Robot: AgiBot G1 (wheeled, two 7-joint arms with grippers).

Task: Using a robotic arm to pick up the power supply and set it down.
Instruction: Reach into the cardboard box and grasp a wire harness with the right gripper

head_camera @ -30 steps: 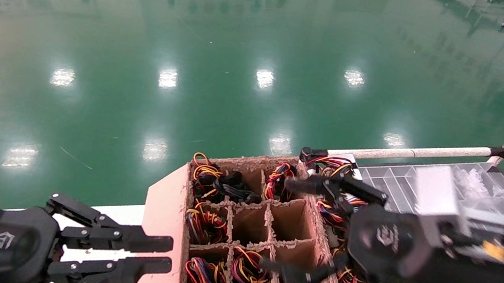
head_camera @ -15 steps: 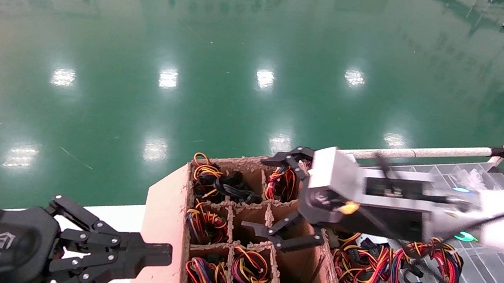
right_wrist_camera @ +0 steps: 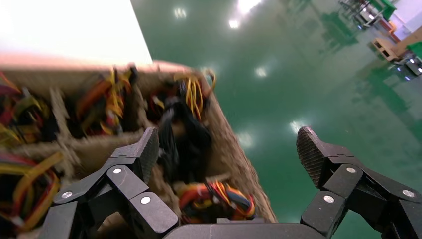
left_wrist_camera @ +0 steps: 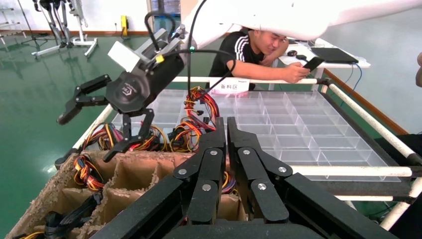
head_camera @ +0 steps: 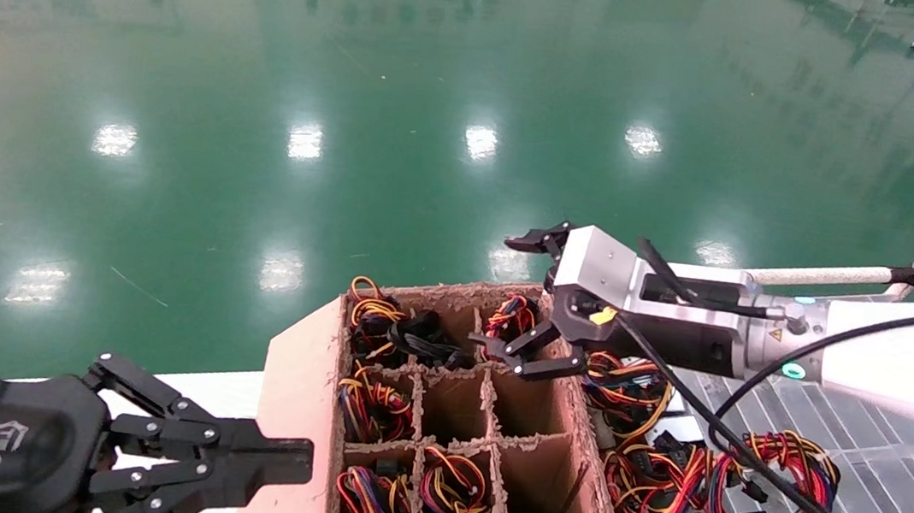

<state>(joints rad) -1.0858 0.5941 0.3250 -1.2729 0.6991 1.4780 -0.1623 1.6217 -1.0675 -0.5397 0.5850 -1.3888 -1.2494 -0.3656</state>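
The robotic arm point(head_camera: 884, 357), white and silver, reaches in from the right. Its right gripper point(head_camera: 519, 298) hangs open above the back right cell of the cardboard box point(head_camera: 293, 410). A power supply point(head_camera: 509, 314) sits in that cell and shows as a bundle of red, yellow and black wires. The right wrist view shows this bundle point(right_wrist_camera: 216, 196) below the wide-open right gripper point(right_wrist_camera: 229, 149), with nothing held. More wired power supplies point(head_camera: 740, 487) lie on the clear tray point(head_camera: 896, 479). My left gripper point(head_camera: 309, 459) is shut and parked at the box's near left; the left wrist view shows it point(left_wrist_camera: 224, 122) empty.
Several other box cells hold wire bundles point(head_camera: 371, 406); some middle cells are bare cardboard. A white pipe rail point(head_camera: 816, 276) frames the tray. Green floor lies beyond the box. In the left wrist view a person point(left_wrist_camera: 254, 50) sits at a table behind the tray.
The right arm swung from over the tray edge to the box's back right cell, its gripper staying open. The left gripper's fingers closed together.
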